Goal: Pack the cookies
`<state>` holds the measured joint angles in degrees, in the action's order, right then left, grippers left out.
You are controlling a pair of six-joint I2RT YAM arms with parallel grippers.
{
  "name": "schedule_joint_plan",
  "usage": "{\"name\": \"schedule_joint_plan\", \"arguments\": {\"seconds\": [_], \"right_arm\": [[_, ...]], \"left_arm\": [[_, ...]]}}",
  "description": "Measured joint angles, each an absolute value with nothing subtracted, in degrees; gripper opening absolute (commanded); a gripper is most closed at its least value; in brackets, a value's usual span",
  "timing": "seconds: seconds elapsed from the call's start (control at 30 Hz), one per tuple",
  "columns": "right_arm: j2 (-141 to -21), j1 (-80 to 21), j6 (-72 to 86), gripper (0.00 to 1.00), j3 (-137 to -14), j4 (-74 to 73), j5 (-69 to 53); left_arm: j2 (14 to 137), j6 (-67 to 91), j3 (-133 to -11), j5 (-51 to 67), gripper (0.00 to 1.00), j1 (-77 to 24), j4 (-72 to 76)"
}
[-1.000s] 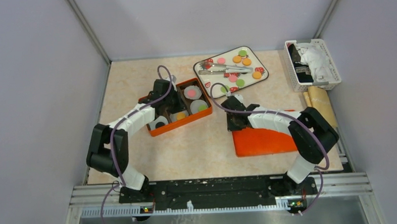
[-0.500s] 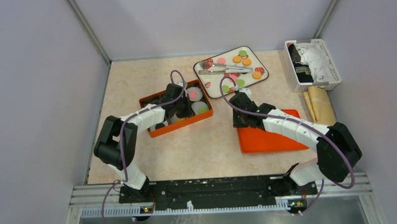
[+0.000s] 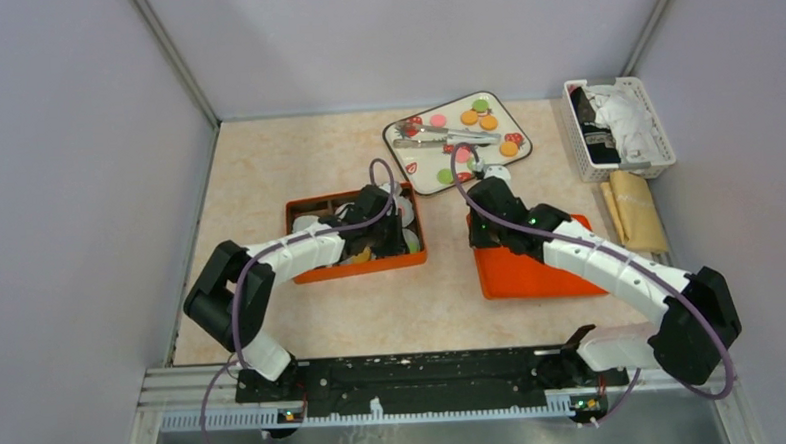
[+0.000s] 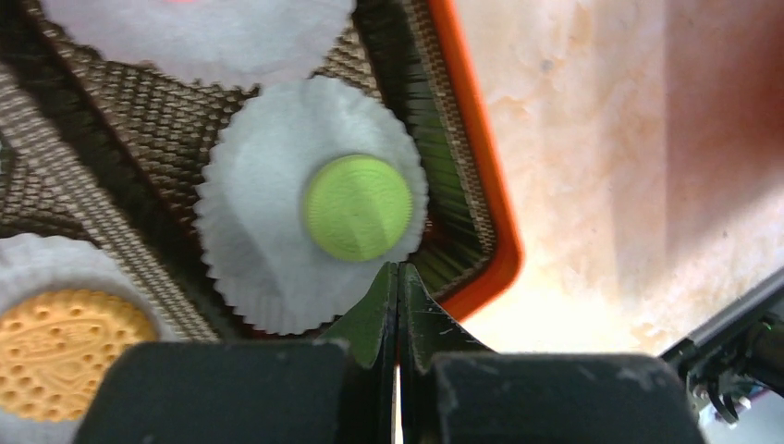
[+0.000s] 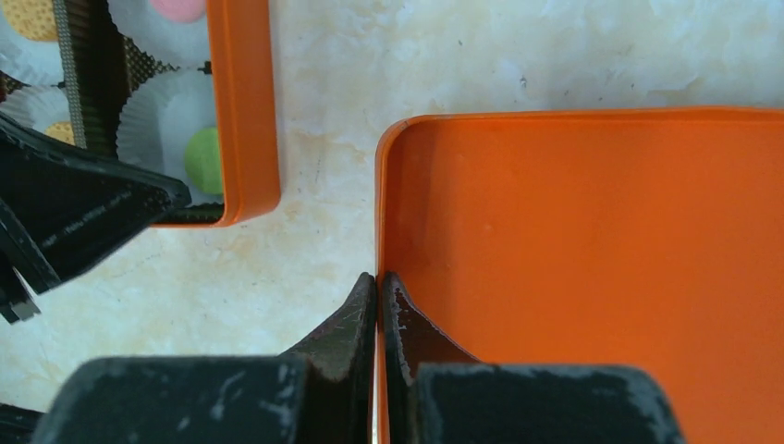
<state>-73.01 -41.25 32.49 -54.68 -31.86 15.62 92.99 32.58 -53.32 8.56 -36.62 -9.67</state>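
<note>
The orange box [image 3: 356, 271] holds white paper cups with cookies in them: a green cookie [image 4: 358, 206] and an orange cookie [image 4: 65, 338]. My left gripper [image 4: 398, 270] is shut on the box's front wall, just below the green one. My right gripper [image 5: 379, 276] is shut on the left rim of the orange lid [image 5: 601, 231], which is to the right of the box [image 5: 242, 111]. More cookies lie on the strawberry plate [image 3: 422, 176] behind: an orange one [image 3: 470, 118], a green one [image 3: 480, 105] and a pink one [image 3: 438, 120].
Metal tongs [image 3: 445, 135] lie across the plate. A white basket [image 3: 620, 127] with cloths stands at the back right, and a brown paper roll [image 3: 637, 209] lies in front of it. A strip of table separates box and lid.
The left gripper has dragged the box a little to the front and turned it square. The right gripper has lifted the lid by its left rim.
</note>
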Motion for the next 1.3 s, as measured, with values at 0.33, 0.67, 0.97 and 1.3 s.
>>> {"name": "schedule_joint_plan", "arguments": {"seconds": [0.33, 0.67, 0.97, 1.3], "right_arm": [[-70.22, -41.25, 31.03, 0.0, -54.92, -33.08, 14.63], [-68.25, -45.76, 24.67, 0.0, -59.02, -36.8, 9.96], [-66.72, -50.19, 17.23, 0.0, -66.22, -42.94, 9.39], [-67.72, -53.36, 13.45, 0.0, -66.85, -44.56, 9.98]], "left_arm": [[91.77, 34.39, -55.4, 7.14, 0.02, -40.6, -11.44], [86.41, 32.23, -62.46, 9.32, 0.44, -39.27, -12.05], [91.11, 33.08, -66.0, 27.66, 0.6, -35.57, -8.99], [90.63, 40.82, -62.43, 44.14, 0.62, -27.88, -0.6]]}}
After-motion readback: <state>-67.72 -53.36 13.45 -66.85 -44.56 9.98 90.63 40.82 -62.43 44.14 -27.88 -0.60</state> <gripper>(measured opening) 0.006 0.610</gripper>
